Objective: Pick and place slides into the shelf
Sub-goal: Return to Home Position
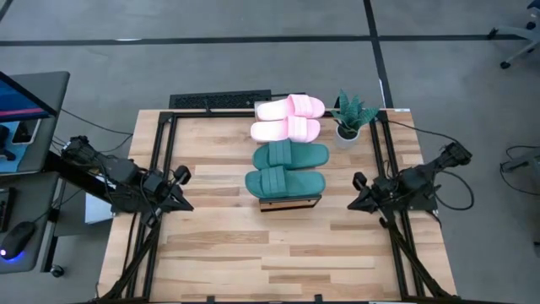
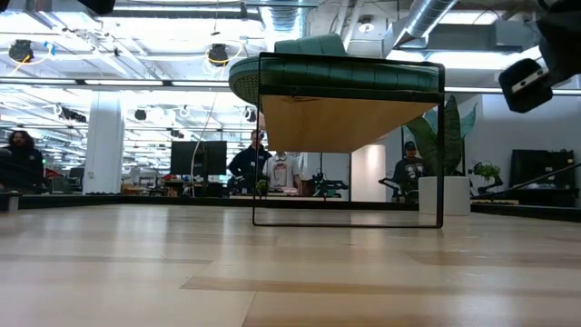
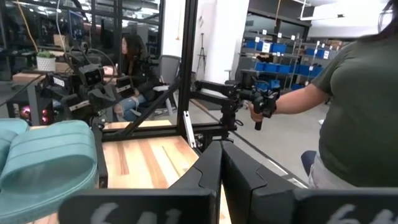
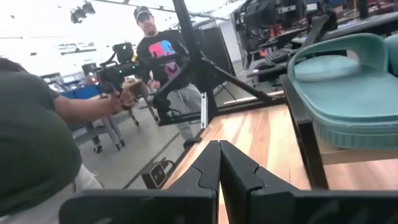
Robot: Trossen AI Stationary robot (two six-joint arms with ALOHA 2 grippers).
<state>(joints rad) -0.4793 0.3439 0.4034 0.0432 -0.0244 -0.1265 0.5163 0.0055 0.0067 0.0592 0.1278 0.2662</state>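
Four slides are lying crosswise in a row on the shelf (image 1: pixel 290 202), which is standing at the middle of the bench (image 1: pixel 219 245). The two pink slides (image 1: pixel 288 118) are sitting side by side at the end beside a potted plant (image 1: pixel 350 118), and the two teal slides (image 1: pixel 287 167) are filling the other end, each touching its neighbour. From bench height, the nearest teal slide (image 2: pixel 336 73) is overhanging the left side of the shelf's plank top.

The left arm (image 1: pixel 143 186) is hanging low over the bench's left side, well apart from the shelf, with its jaws pressed together and holding nothing. The right arm (image 1: pixel 405 187) is mirroring it on the right side, its jaws likewise together and empty, pointing toward the shelf.

Beyond the bench, a person in a dark green shirt (image 3: pixel 357 106) is holding up a handheld camera rig (image 3: pixel 261 102), while another person in a cap and black T-shirt (image 4: pixel 163 59) is standing behind the frame.
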